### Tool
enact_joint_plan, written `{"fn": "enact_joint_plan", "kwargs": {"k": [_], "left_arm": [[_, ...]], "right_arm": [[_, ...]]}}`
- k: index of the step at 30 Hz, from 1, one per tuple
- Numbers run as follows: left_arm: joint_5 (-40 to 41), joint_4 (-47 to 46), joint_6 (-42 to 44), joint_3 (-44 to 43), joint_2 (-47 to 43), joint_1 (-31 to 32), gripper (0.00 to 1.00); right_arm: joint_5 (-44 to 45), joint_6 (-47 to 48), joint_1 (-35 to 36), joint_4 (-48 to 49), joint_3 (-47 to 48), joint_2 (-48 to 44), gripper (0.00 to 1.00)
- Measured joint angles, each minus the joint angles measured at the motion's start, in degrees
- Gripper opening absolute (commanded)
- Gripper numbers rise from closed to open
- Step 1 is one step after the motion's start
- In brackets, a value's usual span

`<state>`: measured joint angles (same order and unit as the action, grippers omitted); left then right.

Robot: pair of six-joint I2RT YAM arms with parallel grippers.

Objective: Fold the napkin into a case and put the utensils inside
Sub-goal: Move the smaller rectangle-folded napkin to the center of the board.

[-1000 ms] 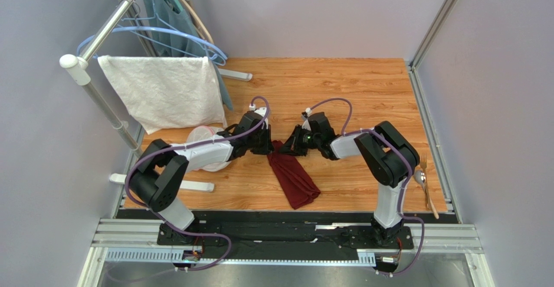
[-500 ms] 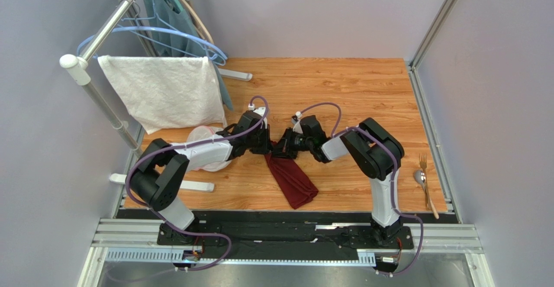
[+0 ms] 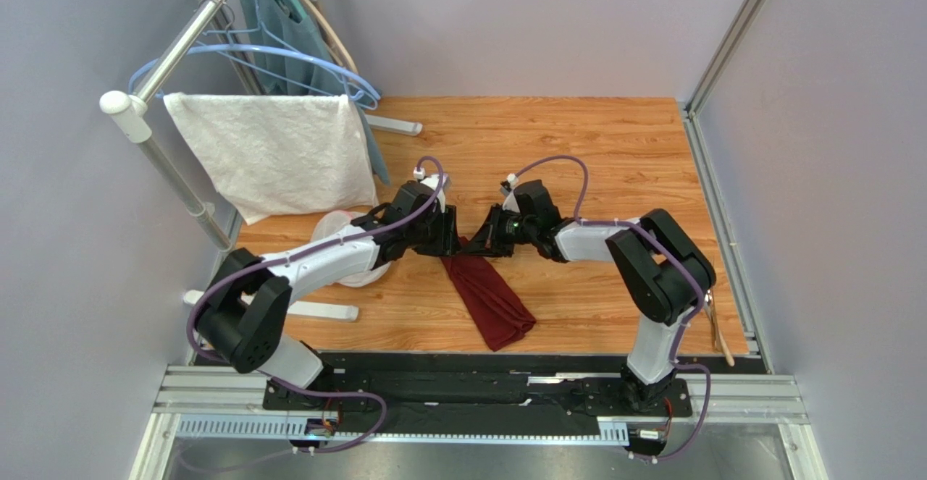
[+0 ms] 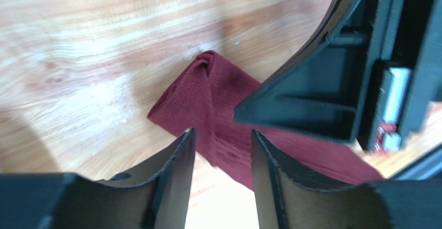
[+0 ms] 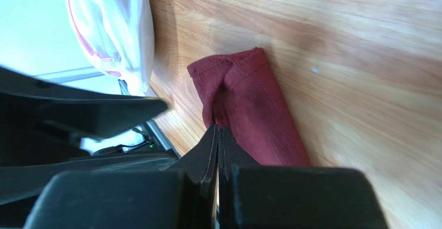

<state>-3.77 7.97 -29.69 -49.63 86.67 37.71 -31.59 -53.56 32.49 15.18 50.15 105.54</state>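
Surface: wooden table [image 3: 609, 143], grey walls around it.
Centre: maroon napkin [image 3: 492, 298], folded to a narrow strip, lies diagonally at mid-table with its far end between the 2 grippers.
Left: left gripper [image 4: 220, 141] sits low over the strip's far end, fingers parted, cloth showing in the gap.
Right: right gripper [image 5: 218, 133] has its fingers pressed together, tips at a raised fold; pinching or only touching, unclear.
Right edge: utensils [image 3: 721, 339], mostly hidden behind the right arm.
Far left: white towel [image 3: 277, 160] draped over a rack [image 3: 163, 67].
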Motion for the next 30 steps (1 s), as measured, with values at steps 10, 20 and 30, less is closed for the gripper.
{"fn": "enact_joint_plan", "kwargs": {"k": [10,20,30], "left_arm": [[1.8,4.7,-2.9,4.9,-12.0,0.1,0.14],[-1.6,4.2,-6.3,11.0,-3.5,2.5,0.05],[-6.7,-6.2,-11.1,8.5,4.5,5.7,0.04]], "right_arm": [[3.4,10.2,-2.4,-15.2,-0.8,-9.2,0.00],[4.2,14.4,-2.6,-19.1,-12.6,-21.1,0.00],[7.1,11.8,2.2,-18.7,-21.5,-28.5,0.00]]}}
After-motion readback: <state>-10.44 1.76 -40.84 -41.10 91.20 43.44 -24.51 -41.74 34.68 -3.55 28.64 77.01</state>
